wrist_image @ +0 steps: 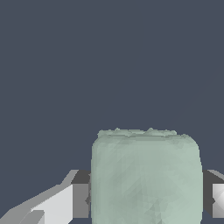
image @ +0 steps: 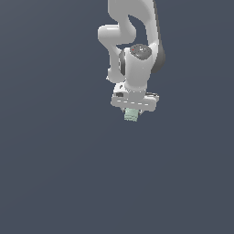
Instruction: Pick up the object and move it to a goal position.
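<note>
1. The arm [image: 132,41] enters from the top centre of the exterior view and folds down to a white wrist housing in the upper middle of the frame.
2. The gripper [image: 131,114] points downward; its white bar sits just below the wrist housing, slightly tilted, with the end toward the exterior view's right a little lower.
3. The object [image: 131,115], a pale mint-green block, projects from under the middle of the bar, just above frame centre. It is narrower than the bar.
4. In the wrist view, the object [wrist_image: 146,177] fills the lower centre of the frame. A dark finger pad [wrist_image: 81,194] sits against one side and another against the opposite side.
5. Hand state: the fingers are closed onto the object's two sides, gripping it at its own width.
6. Surroundings: a uniform dark blue-grey background [image: 55,173] fills both views. Whether the object touches any surface cannot be told.
</note>
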Controlling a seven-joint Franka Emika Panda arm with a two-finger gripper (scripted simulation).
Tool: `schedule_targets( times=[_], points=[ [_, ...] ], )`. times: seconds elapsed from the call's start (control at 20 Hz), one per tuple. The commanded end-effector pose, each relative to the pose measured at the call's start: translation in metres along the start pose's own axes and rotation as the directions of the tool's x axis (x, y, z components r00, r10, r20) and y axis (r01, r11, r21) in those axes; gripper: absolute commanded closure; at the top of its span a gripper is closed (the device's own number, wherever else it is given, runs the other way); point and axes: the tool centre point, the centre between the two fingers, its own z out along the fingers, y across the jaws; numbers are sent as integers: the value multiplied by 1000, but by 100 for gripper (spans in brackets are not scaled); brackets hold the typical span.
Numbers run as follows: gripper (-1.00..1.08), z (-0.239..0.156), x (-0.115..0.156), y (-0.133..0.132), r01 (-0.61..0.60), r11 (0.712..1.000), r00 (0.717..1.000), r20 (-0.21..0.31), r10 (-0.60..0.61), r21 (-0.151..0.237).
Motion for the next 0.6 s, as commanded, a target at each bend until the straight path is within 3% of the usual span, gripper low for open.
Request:
schedule_targets(
  times=[0.0,0.55],
  points=[
    [108,-25,3,-2,0,1000,1000,1,0,0],
    [108,-106,17,-8,0,1000,1000,1,0,0]
  ],
)
